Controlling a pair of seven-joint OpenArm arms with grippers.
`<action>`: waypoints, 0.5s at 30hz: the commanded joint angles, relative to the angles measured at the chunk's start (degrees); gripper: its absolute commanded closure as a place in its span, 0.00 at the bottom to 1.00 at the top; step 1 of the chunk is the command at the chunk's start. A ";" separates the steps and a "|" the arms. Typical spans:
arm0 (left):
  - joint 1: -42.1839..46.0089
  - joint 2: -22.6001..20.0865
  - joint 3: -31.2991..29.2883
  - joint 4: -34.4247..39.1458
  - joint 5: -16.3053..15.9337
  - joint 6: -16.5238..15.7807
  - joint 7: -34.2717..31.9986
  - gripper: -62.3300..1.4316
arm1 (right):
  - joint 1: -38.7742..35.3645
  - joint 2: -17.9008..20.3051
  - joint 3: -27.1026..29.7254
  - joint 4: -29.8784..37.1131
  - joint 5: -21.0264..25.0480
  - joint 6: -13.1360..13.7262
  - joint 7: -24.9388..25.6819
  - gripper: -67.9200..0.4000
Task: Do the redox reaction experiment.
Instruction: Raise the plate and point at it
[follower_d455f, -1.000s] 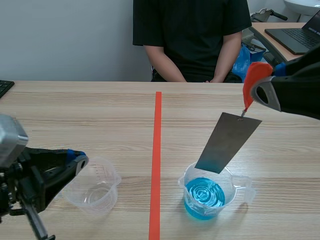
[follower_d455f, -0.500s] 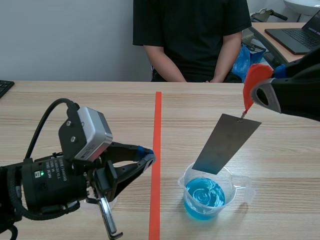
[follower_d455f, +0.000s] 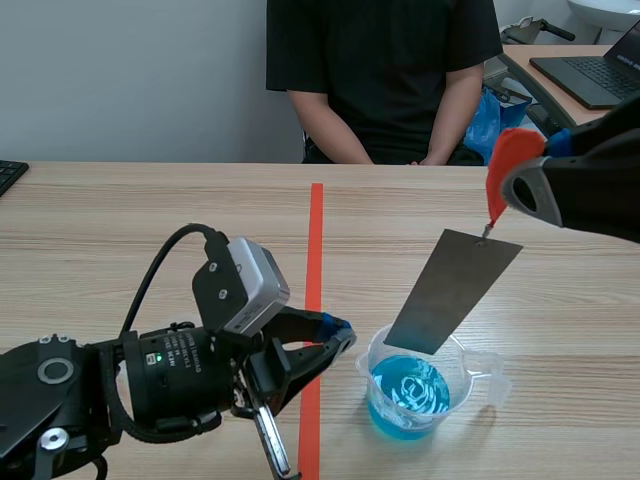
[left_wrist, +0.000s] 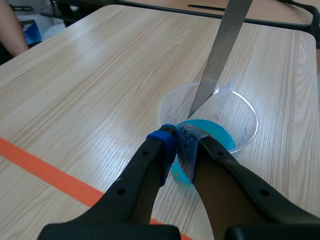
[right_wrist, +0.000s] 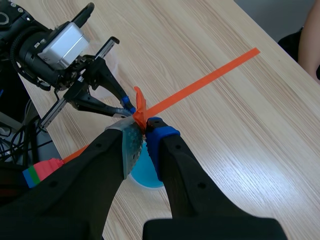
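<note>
Metal strip (follower_d455f: 455, 288) hangs from orange clip (follower_d455f: 507, 160) clamped in right fingers (right_wrist: 161, 134) over beaker (follower_d455f: 480, 375); left fingers (left_wrist: 163, 145), closed empty, could tip it, spilling blue solution (follower_d455f: 410, 392).

The counter (follower_d455f: 150, 220) is pale wood-grain, smooth and matt. The cup (follower_d455f: 455, 360) is clear, glossy plastic, and the liquid (follower_d455f: 405, 395) in it is shiny blue. At the cup's 1 o'clock, the sheet (follower_d455f: 455, 285) is dull grey metal, flat and matt, under a smooth orange-red plastic clip (follower_d455f: 507, 160). The camera box (follower_d455f: 245, 285) at the cup's 9 o'clock has a satin silver shell.
</note>
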 joint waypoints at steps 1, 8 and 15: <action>-0.31 0.55 0.11 0.98 -0.55 -0.09 -1.18 0.90 | 0.02 0.31 0.24 0.28 1.31 0.66 0.59 0.97; -0.31 1.05 0.55 0.98 -0.55 -0.09 -1.16 0.90 | 0.02 0.31 0.24 0.28 1.33 0.66 0.59 0.97; -0.31 1.05 0.55 0.98 -0.55 -0.09 -1.16 0.90 | 0.02 0.31 0.24 0.28 1.33 0.66 0.59 0.97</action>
